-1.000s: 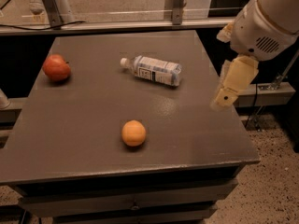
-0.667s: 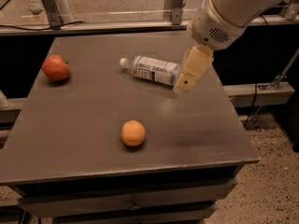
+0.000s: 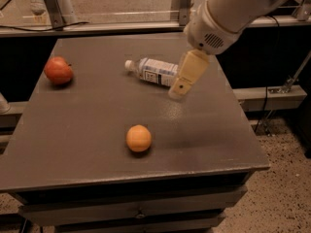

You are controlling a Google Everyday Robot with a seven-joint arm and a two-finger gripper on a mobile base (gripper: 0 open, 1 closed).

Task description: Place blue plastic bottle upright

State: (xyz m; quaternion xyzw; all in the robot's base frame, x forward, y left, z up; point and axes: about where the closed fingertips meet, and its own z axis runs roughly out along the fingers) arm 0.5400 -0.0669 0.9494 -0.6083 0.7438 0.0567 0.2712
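Note:
The blue plastic bottle (image 3: 154,71) lies on its side on the grey table (image 3: 87,110), past the middle, with its white cap pointing left. It is clear with a pale label bearing a dark-framed text box. My gripper (image 3: 178,91) hangs from the white arm that comes in from the upper right. It is in front of the bottle's right end and hides the bottle's base. Whether it touches the bottle does not show.
A red apple (image 3: 58,71) sits at the table's left side. An orange (image 3: 139,138) sits near the front middle. Metal posts and a rail stand behind the table. The floor drops off to the right of the table edge.
The arm and gripper have moved left from the table's right edge to the bottle's right end. The bottle and both fruits have not moved.

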